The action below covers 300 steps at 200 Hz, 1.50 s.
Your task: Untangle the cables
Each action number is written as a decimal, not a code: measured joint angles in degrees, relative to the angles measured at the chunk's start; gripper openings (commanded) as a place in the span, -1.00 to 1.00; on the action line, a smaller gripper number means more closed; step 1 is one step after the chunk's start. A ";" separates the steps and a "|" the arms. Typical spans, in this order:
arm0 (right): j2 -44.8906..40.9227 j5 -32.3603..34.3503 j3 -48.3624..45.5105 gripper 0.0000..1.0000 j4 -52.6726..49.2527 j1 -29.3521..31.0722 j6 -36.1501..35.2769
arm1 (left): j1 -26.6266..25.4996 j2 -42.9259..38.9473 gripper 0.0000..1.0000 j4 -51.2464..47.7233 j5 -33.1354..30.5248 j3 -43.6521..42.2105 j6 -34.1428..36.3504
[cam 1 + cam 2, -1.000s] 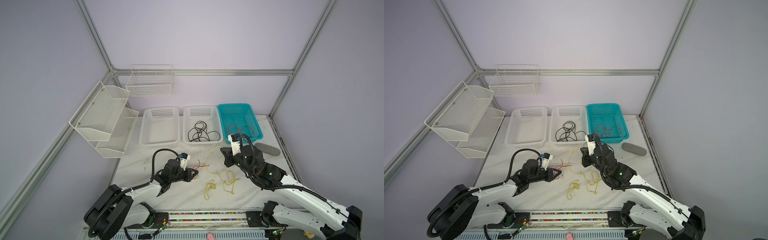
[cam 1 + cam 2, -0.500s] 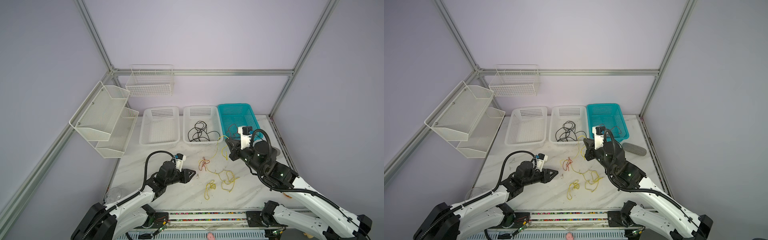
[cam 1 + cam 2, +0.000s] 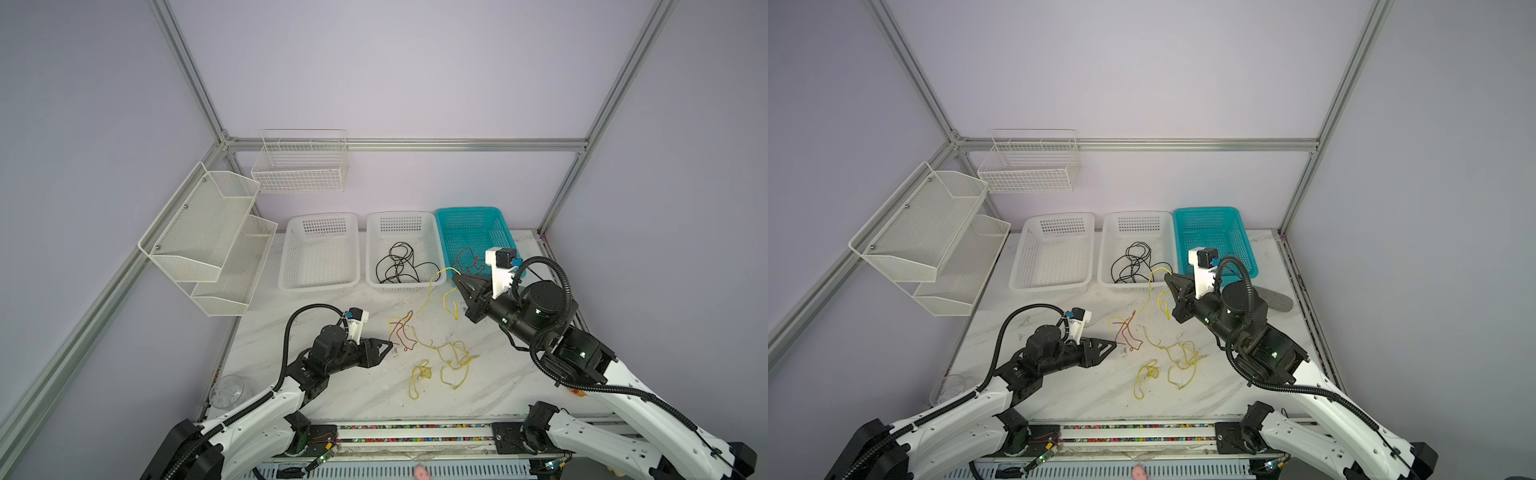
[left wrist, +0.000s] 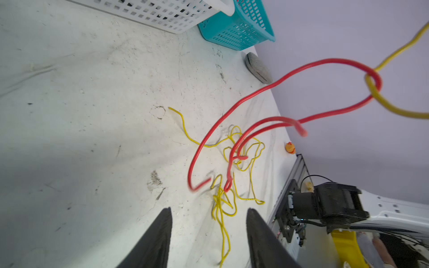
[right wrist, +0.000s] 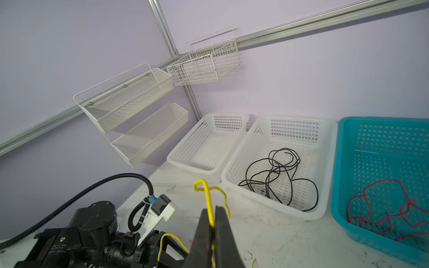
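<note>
The right hand (image 5: 211, 210) is pressed together on a yellow cable (image 5: 209, 197), pinching it above the bench (image 3: 365, 399), just in front of the front rim of the middle white basket (image 3: 405, 215). From the pinch the yellow cable drops toward the bench. Partway down it is hooked through a loop of a red cable (image 4: 232, 111). That loop hangs clear of the surface; whether the red cable's lower ends touch the bench I cannot tell.

The left hand (image 4: 209, 211) is spread, its two fingers wide apart and holding nothing. It sits low over the bench, pointing at the red cable but apart from it.

A yellow tangle (image 3: 453, 359) lies flat mid-bench, well back from the front edge. A black cable (image 3: 399, 266) is coiled inside the middle white basket, and more red cables (image 5: 383, 208) lie in the teal basket (image 5: 348, 139) just beside it.

Bare bench runs between the left hand and the left white basket (image 3: 320, 216), and again between the yellow tangle and the front edge. Toward the right edge the right arm fills the room, and a grey oval object (image 3: 1275, 300) lies there.
</note>
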 measured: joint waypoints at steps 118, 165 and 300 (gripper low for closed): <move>0.85 -11.08 1.44 -1.00 1.49 0.00 1.77 | 0.00 8.41 0.31 13.31 4.94 0.00 -2.64; 0.79 -13.64 1.99 -1.00 2.89 0.00 2.45 | 0.00 8.68 0.30 16.06 6.73 0.02 -3.06; -1.57 -8.81 1.99 -1.00 5.38 0.00 3.61 | 0.00 -4.81 0.57 4.35 0.63 -0.24 -1.05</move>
